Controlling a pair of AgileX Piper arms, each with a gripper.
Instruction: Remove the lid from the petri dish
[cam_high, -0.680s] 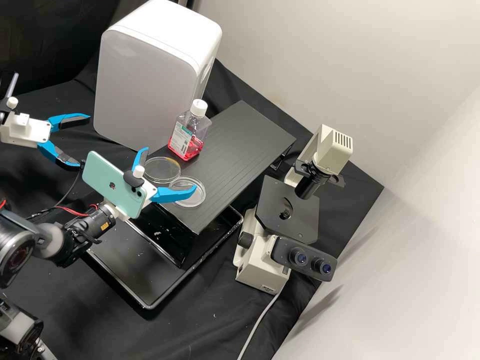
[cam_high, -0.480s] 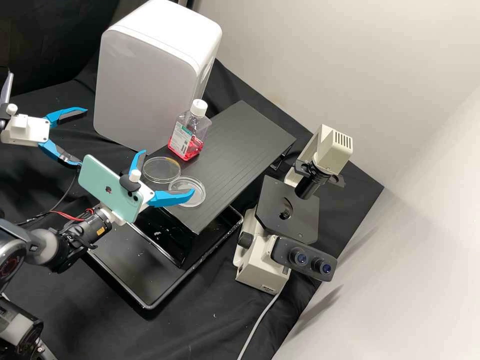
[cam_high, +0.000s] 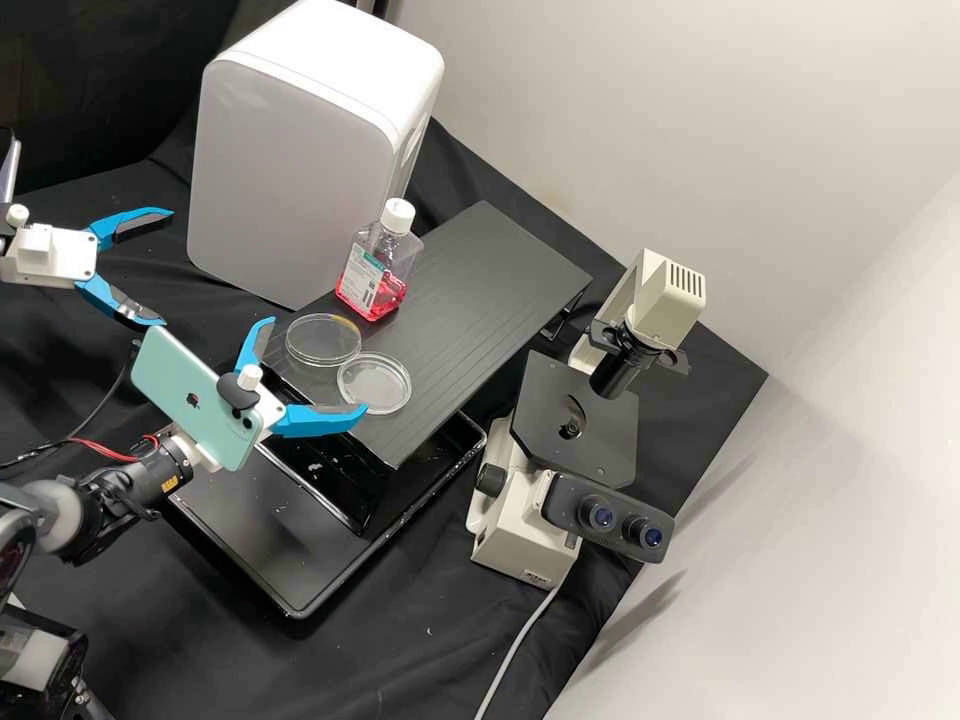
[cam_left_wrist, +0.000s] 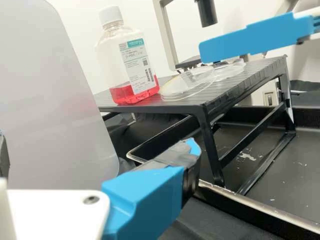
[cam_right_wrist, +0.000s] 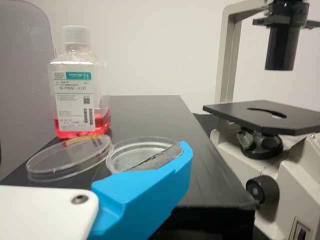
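Two clear round pieces, the petri dish and its lid, lie side by side on the near-left end of a black slatted rack (cam_high: 480, 280), each flat on the slats. The left piece (cam_high: 323, 340) sits a little farther back and the right piece (cam_high: 374, 383) nearer, and their rims meet or nearly meet. Which one is the lid I cannot tell. The left piece shows a faint yellow tinge along its far rim.

The right claw (cam_high: 316, 366) hangs just off the rack's near-left corner, its two blue fingers spread wide with nothing between them. One fingertip points toward the left edge of the left piece, and the other lies close to the near edge of the right piece. A mint-green block (cam_high: 195, 395) is mounted at its wrist. The left claw (cam_high: 165, 267) is well to the left of the rack, above the black surface (cam_high: 420, 640), its fingers likewise splayed wide and empty.

A bottle (cam_high: 375, 265) with a white cap and red liquid in its base stands upright on the rack, just behind the left piece. A rounded white box (cam_high: 300, 140) stands at the far left, behind the rack. The rack stands in a shallow black tray (cam_high: 290, 560). A white and black microscope (cam_high: 590, 440) stands on the surface to the right of the rack.
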